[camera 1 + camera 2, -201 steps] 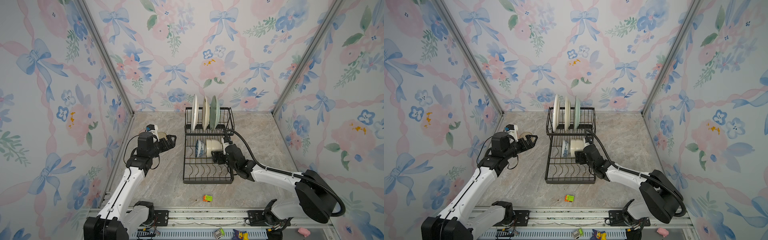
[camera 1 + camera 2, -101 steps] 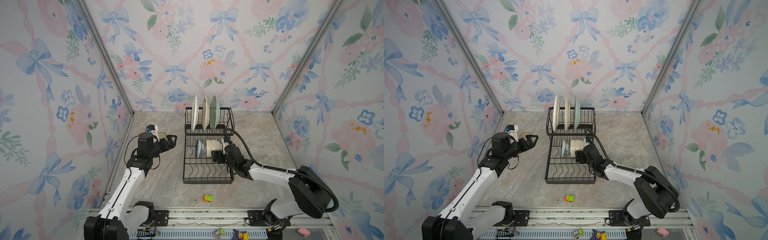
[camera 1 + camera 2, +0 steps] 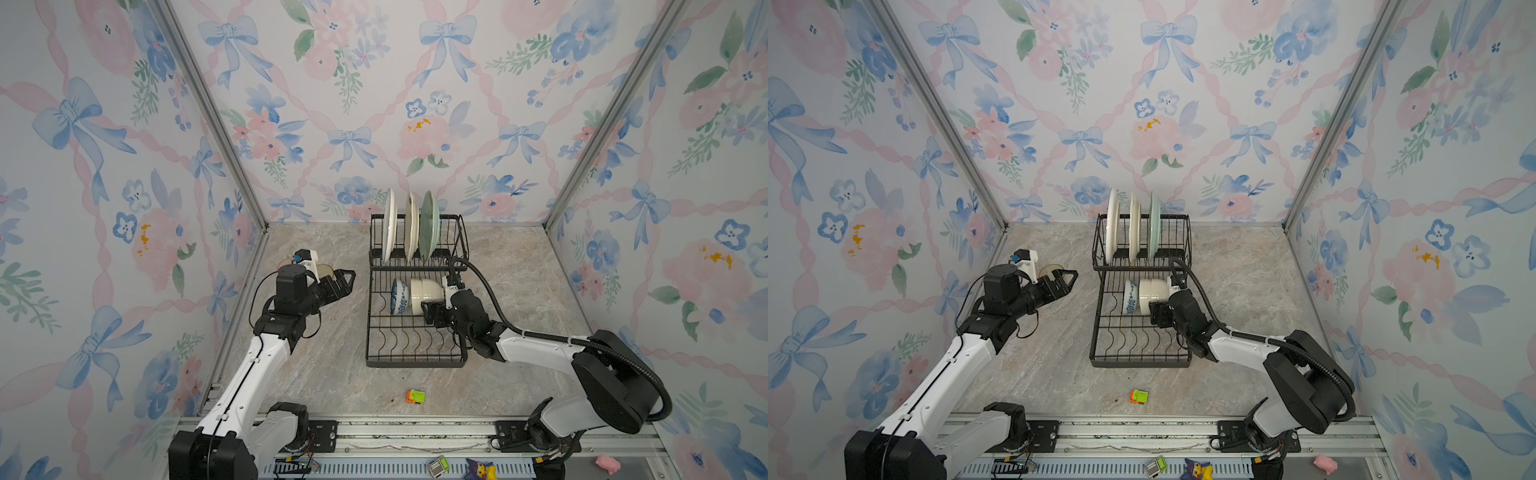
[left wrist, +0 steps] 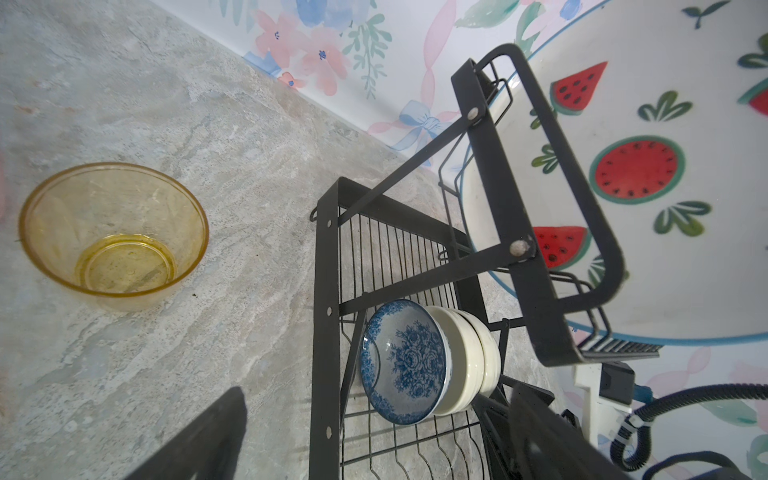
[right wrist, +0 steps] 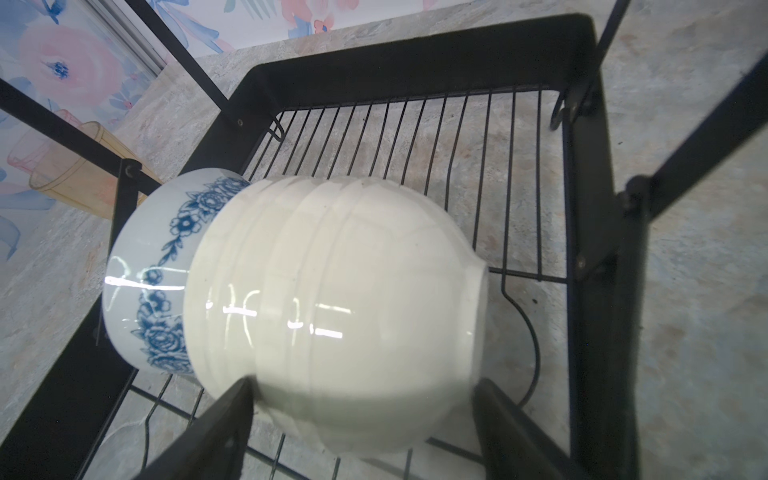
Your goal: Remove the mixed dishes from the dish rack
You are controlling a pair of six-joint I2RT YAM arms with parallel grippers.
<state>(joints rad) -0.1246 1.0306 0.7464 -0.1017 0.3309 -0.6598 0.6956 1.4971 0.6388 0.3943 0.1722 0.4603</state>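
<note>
- Key relation: the white bowl (image 5: 332,282) lies on its side in the dish rack (image 3: 415,364), on the lower tray just in front of the raised basket. Its axis runs across the rack, mouth to the rack's left, foot to the rack's right.
- The right gripper (image 3: 430,312) reaches in over the rack's right edge and is the nearer arm by far. The bowl sits directly ahead of it, between the jaws.
- Jaws stand wide, one finger on the ribbed wall towards the mouth end, the other at the foot end. They look at or just off the glaze; I cannot tell if they are clamping.
- The bowl rests on the tray wires, not lifted.
- The blue-patterned bowl (image 4: 405,361) is on the white bowl's mouth side, touching it, its base apparently tucked into that mouth. My read: it may shift when the white bowl lifts.
- White bowl: glossy cream ceramic, stepped ribs, tapering to a small foot. It probably slips easily in a pinch.
- The left gripper (image 3: 343,282) is spread open and empty, off the rack's left side, apart from it.
- The amber tumbler (image 4: 112,237), clear tinted glass, stands upright on the table left of the rack.
- Three plates stand on edge in the upper basket: the watermelon plate (image 4: 644,208), cream plate (image 3: 411,226) and pale green plate (image 3: 429,226).
</note>
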